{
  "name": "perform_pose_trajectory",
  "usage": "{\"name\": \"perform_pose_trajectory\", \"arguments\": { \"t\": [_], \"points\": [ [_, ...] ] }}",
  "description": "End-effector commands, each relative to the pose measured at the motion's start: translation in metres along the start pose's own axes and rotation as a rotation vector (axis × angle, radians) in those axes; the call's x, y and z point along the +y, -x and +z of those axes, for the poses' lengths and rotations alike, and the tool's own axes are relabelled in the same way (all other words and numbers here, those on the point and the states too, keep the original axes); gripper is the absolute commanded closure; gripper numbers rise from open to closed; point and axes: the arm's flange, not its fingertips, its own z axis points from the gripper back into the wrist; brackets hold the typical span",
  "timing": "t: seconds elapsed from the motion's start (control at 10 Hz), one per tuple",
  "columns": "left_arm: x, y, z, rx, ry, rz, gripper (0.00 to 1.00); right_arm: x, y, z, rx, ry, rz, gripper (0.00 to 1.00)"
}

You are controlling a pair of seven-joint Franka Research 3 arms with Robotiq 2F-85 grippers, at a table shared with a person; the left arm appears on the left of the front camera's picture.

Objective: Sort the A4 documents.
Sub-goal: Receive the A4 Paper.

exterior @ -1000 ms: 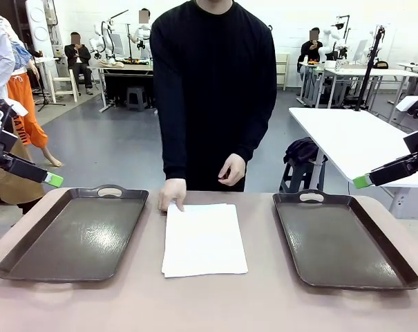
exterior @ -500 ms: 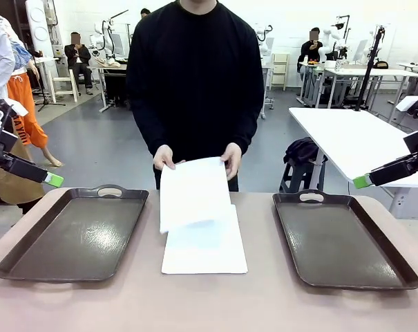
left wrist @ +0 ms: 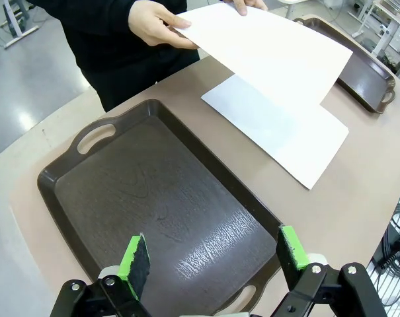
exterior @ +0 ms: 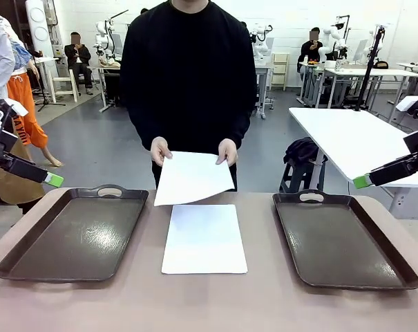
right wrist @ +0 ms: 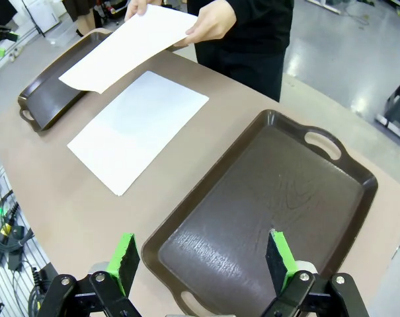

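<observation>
L gripper (left wrist: 213, 251) & R gripper (right wrist: 201, 259): jaws wide apart, empty, near the trays (exterior: 70, 235) flanking the A4 documents (exterior: 205, 238). Just behind that stack, person's hands (exterior: 159, 149) hold one sheet (exterior: 193, 178) up — I'd approach slow, pinch its near edge w/o creasing.

right gripper (right wrist: 201, 256): jaws spread wide, nothing between them
near tray (right wrist: 279, 185): dark brown, straight ahead below the fingers
flat a4 document (right wrist: 137, 129): on the table (right wrist: 67, 205), ahead and left
lifted a4 document (right wrist: 123, 46): farther ahead-left, raised, gripped by a person's hand (right wrist: 211, 24)
far tray (right wrist: 44, 102): far left, partly behind the lifted sheet
</observation>
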Motion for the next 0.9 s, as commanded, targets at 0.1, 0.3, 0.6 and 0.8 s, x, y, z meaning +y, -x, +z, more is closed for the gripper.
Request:
{"name": "perform_pose_trajectory", "arguments": {
  "t": [0.1, 0.3, 0.6, 0.8],
  "points": [
    [0.0022, 0.0022, -0.0017, -0.006, 0.016, -0.013, 0.00, -0.0011, 0.0011, 0.0001, -0.010, -0.020, 0.006, 0.00],
    [0.0022, 0.0022, -0.0017, -0.006, 0.016, -0.013, 0.00, -0.0011, 0.0011, 0.0001, -0.010, -0.020, 0.006, 0.00],
    [0.0022, 0.0022, -0.0017, -0.006, 0.016, -0.013, 0.00, -0.0011, 0.0011, 0.0001, -0.010, -0.020, 0.006, 0.00],
    [0.0022, 0.0022, -0.0017, -0.006, 0.016, -0.013, 0.00, -0.0011, 0.0011, 0.0001, -0.010, -0.020, 0.006, 0.00]
  ]
}}
